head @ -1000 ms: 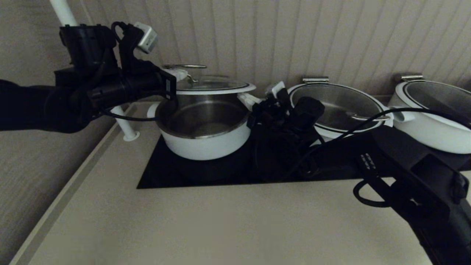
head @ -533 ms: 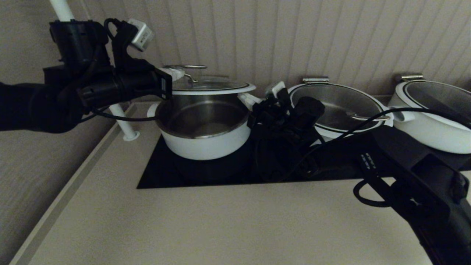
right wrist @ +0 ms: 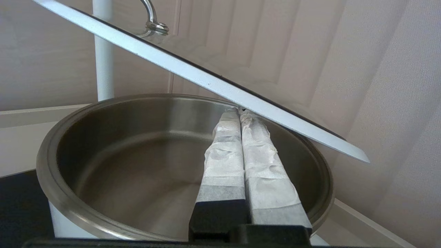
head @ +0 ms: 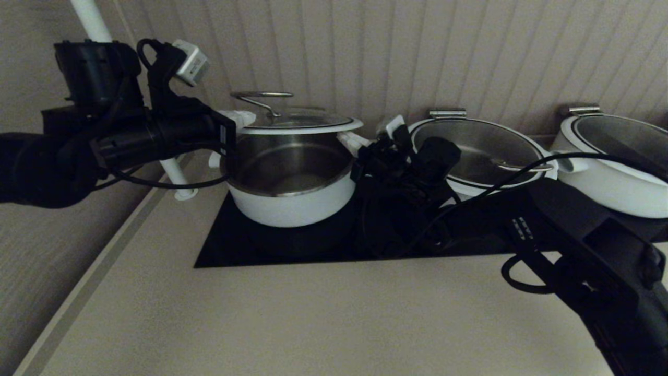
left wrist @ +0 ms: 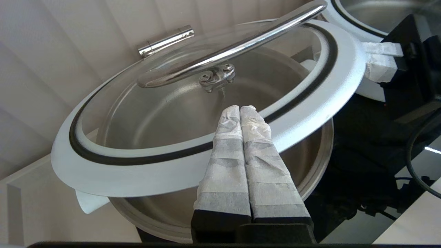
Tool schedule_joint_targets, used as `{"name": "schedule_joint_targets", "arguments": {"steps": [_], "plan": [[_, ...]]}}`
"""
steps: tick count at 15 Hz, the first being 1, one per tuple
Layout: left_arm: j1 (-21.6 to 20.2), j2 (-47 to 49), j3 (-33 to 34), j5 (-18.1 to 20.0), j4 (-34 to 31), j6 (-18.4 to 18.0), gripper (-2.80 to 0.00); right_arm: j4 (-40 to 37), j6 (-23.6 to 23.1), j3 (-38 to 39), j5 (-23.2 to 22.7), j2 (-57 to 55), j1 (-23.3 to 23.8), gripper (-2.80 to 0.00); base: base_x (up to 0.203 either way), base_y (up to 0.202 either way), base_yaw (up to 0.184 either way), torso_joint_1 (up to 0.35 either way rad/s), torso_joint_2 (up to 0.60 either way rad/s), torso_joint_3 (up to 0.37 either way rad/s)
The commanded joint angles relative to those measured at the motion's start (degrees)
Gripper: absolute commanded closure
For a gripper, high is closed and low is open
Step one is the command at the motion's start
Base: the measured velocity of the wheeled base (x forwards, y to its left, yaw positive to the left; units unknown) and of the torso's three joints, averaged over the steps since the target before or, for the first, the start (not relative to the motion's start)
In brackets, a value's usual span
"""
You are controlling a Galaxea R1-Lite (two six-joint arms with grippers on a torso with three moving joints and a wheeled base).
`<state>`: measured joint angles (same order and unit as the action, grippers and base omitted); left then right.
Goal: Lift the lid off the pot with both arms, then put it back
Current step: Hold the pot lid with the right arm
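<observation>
The lid (head: 300, 124) hangs tilted above the open pot (head: 292, 206), its wire handle (head: 261, 95) fully in sight. My right gripper (head: 348, 140) is shut, with its fingertips under the lid's right rim, touching its underside in the right wrist view (right wrist: 240, 113). My left gripper (head: 249, 116) is shut with nothing between the fingers. It lies across the lid's left rim (left wrist: 137, 172), tips (left wrist: 240, 109) just inside the dark ring. I cannot tell whether it touches the lid. The pot's steel inside (right wrist: 103, 144) is empty.
The pot stands on a black cooktop (head: 235, 245) set in a beige counter (head: 313, 324). Two wider white pots (head: 480, 151) (head: 616, 167) stand to the right. A white pole (head: 177, 177) rises at the left. A slatted wall runs close behind.
My left arm has drawn back to the left and slightly down, its fingertips going from beside the handle to the lid's left rim. The lid and right arm have hardly moved.
</observation>
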<state>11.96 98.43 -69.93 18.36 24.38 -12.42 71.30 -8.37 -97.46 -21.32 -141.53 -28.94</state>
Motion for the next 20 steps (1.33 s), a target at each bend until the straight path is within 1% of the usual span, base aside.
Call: {"name": "schedule_joint_targets", "arguments": {"steps": [1,3,5,18,20], "plan": [[0.0,-0.7,0.1,0.1,0.1,-0.1,0.00,0.4,-0.1,0.0,-0.1,0.1,0.3,0.00,0.000,0.000,0.000,0.000,0.00,0.000],[-0.1,-1.2,0.1,0.1,-0.3,-0.1,0.00,0.4,-0.1,-0.1,-0.1,0.1,0.4,0.00,0.000,0.000,0.000,0.000,0.00,0.000],[-0.3,-2.2,0.1,0.1,-2.8,-0.1,0.00,0.4,-0.1,0.0,-0.1,0.1,0.5,0.00,0.000,0.000,0.000,0.000,0.00,0.000],[-0.8,-4.1,0.1,0.1,-4.4,0.0,0.00,0.4,-0.1,-0.1,-0.1,-0.1,1.1,0.00,0.000,0.000,0.000,0.000,0.00,0.000],[-1.3,-4.6,0.0,0.1,-5.3,0.0,0.00,0.2,-0.1,-1.4,-0.1,-0.3,1.2,0.00,0.000,0.000,0.000,0.000,0.00,0.000]]}}
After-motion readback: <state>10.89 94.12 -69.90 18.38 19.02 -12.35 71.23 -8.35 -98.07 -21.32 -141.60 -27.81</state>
